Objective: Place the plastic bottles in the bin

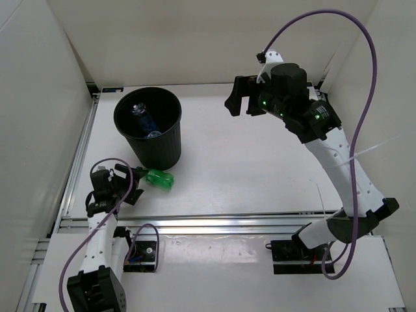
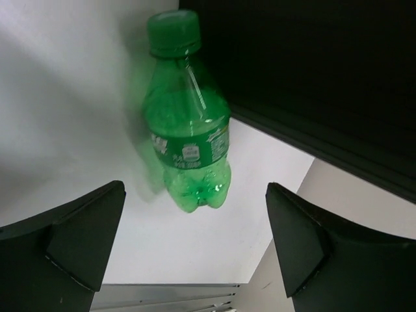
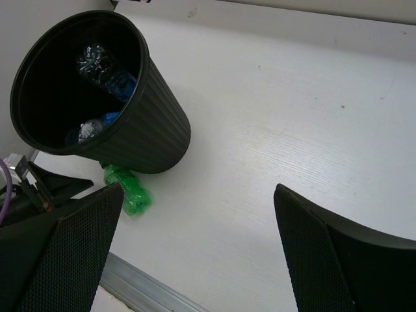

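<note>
The green bottle (image 1: 160,179) lies on its side on the white table, against the base of the black bin (image 1: 156,146). In the left wrist view the green bottle (image 2: 188,143) lies just ahead of my open, empty left gripper (image 2: 195,250), cap pointing away, with the bin's wall (image 2: 312,78) to its right. My left gripper (image 1: 135,183) sits low, just left of the bottle. Clear bottles with blue labels (image 1: 143,117) lie inside the bin and also show in the right wrist view (image 3: 107,75). My right gripper (image 1: 235,97) is open, empty and high, to the right of the bin.
White walls close in the table at the left, back and right. An aluminium rail (image 1: 227,221) runs along the table's near edge. In the right wrist view the bin (image 3: 156,123) and the green bottle (image 3: 128,193) lie at the left, with bare table (image 3: 273,130) to the right.
</note>
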Controlling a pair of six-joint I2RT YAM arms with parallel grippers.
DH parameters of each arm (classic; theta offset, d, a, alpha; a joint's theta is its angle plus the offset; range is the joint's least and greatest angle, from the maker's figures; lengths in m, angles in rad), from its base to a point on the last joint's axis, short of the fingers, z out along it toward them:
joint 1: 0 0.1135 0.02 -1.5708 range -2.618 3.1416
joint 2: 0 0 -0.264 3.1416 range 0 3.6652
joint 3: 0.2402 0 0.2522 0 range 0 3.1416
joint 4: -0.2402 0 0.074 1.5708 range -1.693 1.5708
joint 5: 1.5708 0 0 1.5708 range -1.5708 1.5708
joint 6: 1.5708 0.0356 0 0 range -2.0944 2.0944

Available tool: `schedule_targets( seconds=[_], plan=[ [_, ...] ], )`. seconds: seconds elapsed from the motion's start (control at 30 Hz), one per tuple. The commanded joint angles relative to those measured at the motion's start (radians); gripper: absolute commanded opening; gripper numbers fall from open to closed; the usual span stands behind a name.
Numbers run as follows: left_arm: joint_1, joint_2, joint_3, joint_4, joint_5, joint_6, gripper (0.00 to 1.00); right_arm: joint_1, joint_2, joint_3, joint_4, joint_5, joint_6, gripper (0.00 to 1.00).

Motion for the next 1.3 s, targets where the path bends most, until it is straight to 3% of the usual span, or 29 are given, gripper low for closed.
schedule_targets(
  seconds=[0.0,0.63,1.13,1.27],
  plan=[
    [0.027,0.033,-0.012,0.176,0.084,0.019,1.00,-0.001,-0.062,-0.025,0.019,0.029,-0.037,1.00],
    [0.027,0.318,-0.012,0.366,0.097,0.071,1.00,-0.001,-0.055,0.011,0.010,0.040,-0.064,1.00],
    [-0.061,0.521,0.040,0.408,0.046,0.054,1.00,-0.001,-0.065,-0.030,0.001,0.116,-0.092,1.00],
    [-0.071,0.532,0.030,0.408,0.034,0.054,0.92,-0.001,-0.075,-0.053,0.001,0.126,-0.101,1.00]
  ],
)
